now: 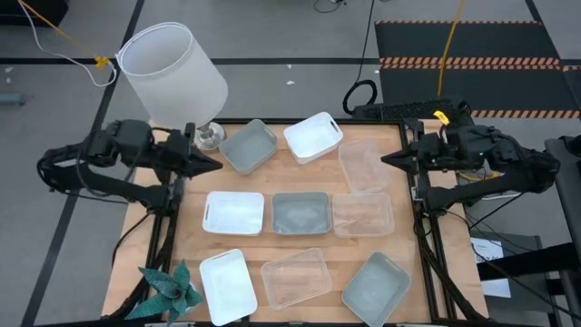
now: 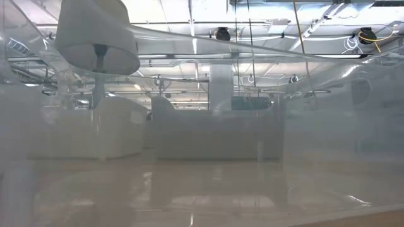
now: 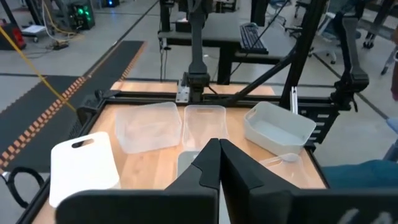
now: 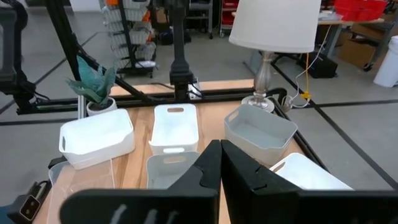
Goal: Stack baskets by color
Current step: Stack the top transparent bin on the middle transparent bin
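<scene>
Several baskets lie singly, bottoms down, on the wooden table (image 1: pixel 399 136). Three are white (image 1: pixel 313 136) (image 1: pixel 234 213) (image 1: pixel 227 285), three are grey-blue (image 1: pixel 249 145) (image 1: pixel 300 213) (image 1: pixel 376 289), and three are clear (image 1: pixel 363 163) (image 1: pixel 362 214) (image 1: pixel 296 277). My left gripper (image 1: pixel 216 164) (image 3: pixel 219 152) is shut and held above the table's left edge, pointing toward the right. My right gripper (image 1: pixel 385 159) (image 4: pixel 220 152) is shut above the right edge, pointing toward the left. Neither holds anything.
A lamp with a large white shade (image 1: pixel 172 73) stands at the far left corner, its metal base (image 1: pixel 211 134) beside the far grey-blue basket. A small green plant (image 1: pixel 168 289) sits at the near left corner. A clear basket wall (image 2: pixel 202 157) fills the low view.
</scene>
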Tool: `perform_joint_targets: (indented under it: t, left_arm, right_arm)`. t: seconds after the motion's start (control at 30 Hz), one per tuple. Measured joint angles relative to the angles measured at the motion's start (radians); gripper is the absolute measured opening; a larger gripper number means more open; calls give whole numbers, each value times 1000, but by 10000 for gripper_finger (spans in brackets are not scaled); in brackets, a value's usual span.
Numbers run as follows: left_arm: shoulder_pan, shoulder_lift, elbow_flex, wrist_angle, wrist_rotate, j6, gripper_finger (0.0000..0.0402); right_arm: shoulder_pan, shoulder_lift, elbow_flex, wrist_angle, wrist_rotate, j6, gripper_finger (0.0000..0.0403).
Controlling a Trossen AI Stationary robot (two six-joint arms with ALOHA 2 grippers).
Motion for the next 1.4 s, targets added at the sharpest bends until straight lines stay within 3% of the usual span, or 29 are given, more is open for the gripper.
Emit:
perform_joint_targets:
  t: [0.37,0.6,0.77,0.97,1.4]
  left_arm:
    - [-193,38,-227,337,-178,9,9]
    - [-297,55,-372,534,-225,-21,10]
    - [-386,89,-466,645,-323,-36,10]
    - [-422,121,-470,673,-365,13,10]
    - [-425,122,-470,672,-364,43,10]
  right_arm:
    - [0,132,-19,110,-5,4,0]
    - [0,273,134,23,-5,27,0]
    - [0,387,288,-135,-4,91,0]
    - [0,505,428,-375,0,65,0]
    - [-2,614,430,-509,80,7,0]
